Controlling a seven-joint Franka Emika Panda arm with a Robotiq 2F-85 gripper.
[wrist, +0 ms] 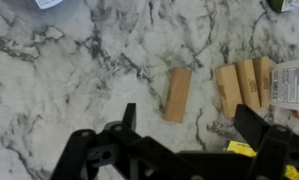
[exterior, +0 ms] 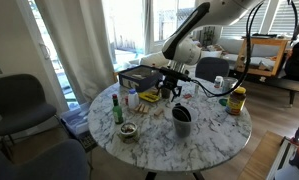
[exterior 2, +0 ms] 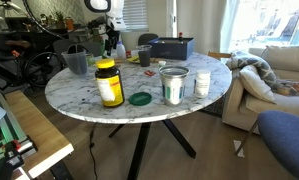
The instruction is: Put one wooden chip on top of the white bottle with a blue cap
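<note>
In the wrist view, one wooden chip (wrist: 178,94) lies alone on the marble table. Several more chips (wrist: 244,86) lie side by side to its right, next to a labelled object (wrist: 291,84). My gripper (wrist: 189,128) is open and empty, and it hovers well above the single chip. It shows in both exterior views (exterior: 172,86) (exterior 2: 111,42), over the table. A small white bottle (exterior 2: 202,83) stands near the table's edge, far from the gripper. Its cap is white.
On the round marble table (exterior 2: 89,100) stand a yellow jar (exterior 2: 109,83), a green lid (exterior 2: 140,98), a labelled jar (exterior 2: 173,86), a dark box (exterior 2: 171,47) and a grey pitcher (exterior 2: 77,62). A green bottle (exterior: 116,108), a bowl (exterior: 128,131) and a grey cup (exterior: 181,120) also stand there.
</note>
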